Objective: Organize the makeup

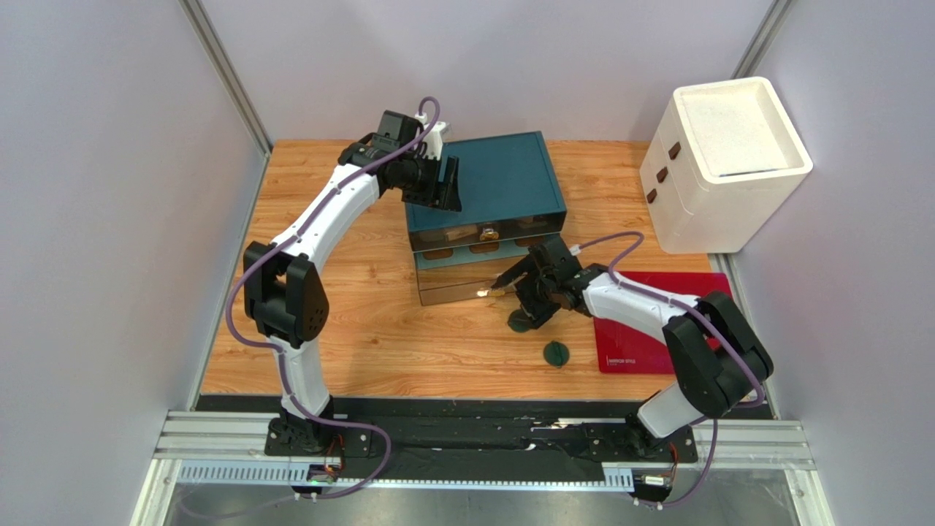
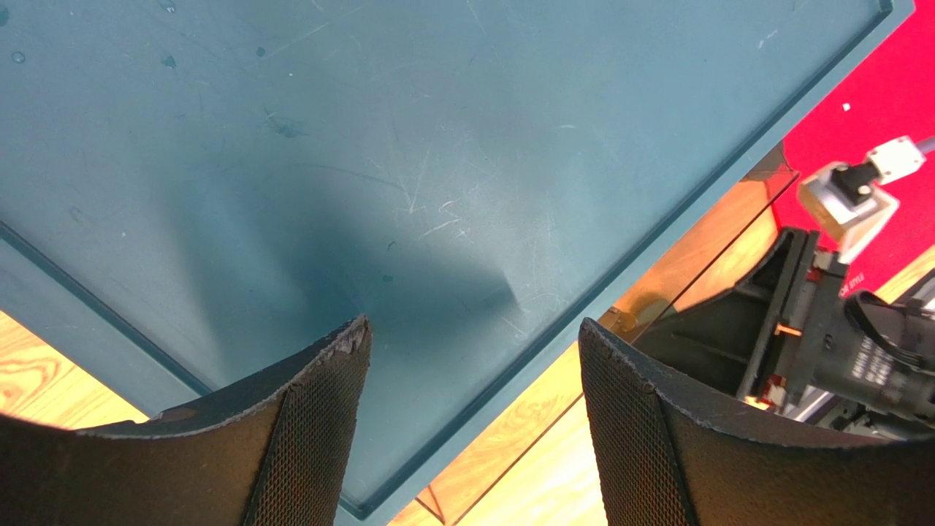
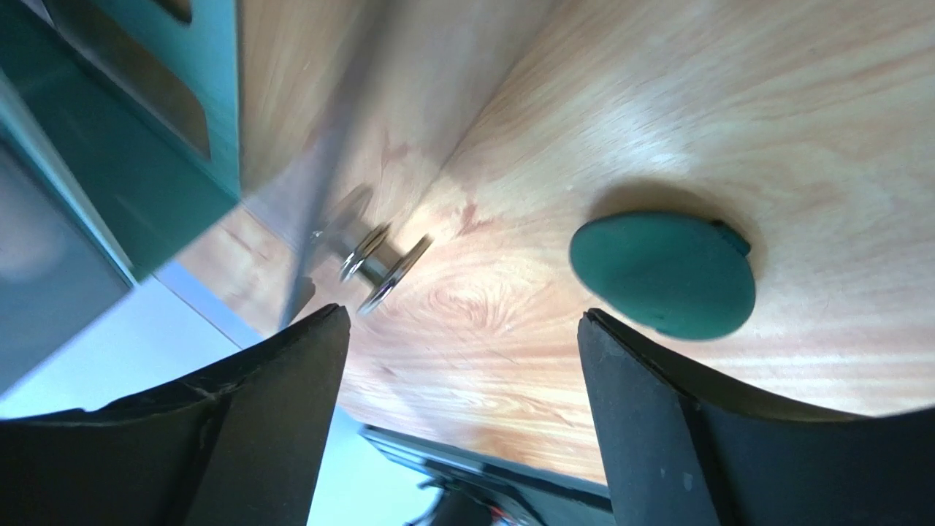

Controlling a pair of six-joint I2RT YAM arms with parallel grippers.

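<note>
Two small round dark green discs of the makeup lie on the wooden table in the top view, one alone and one just below my right gripper. That gripper is open and holds nothing. In its wrist view a green disc lies beyond the right finger and a metal drawer knob beyond the left. The teal box has its bottom clear drawer pulled out. My left gripper hangs open over the box's lid, empty.
A red flat mat lies right of the discs under the right arm, also showing in the left wrist view. A white drawer cabinet stands at the back right. Brown shapes show behind the box's clear drawer fronts.
</note>
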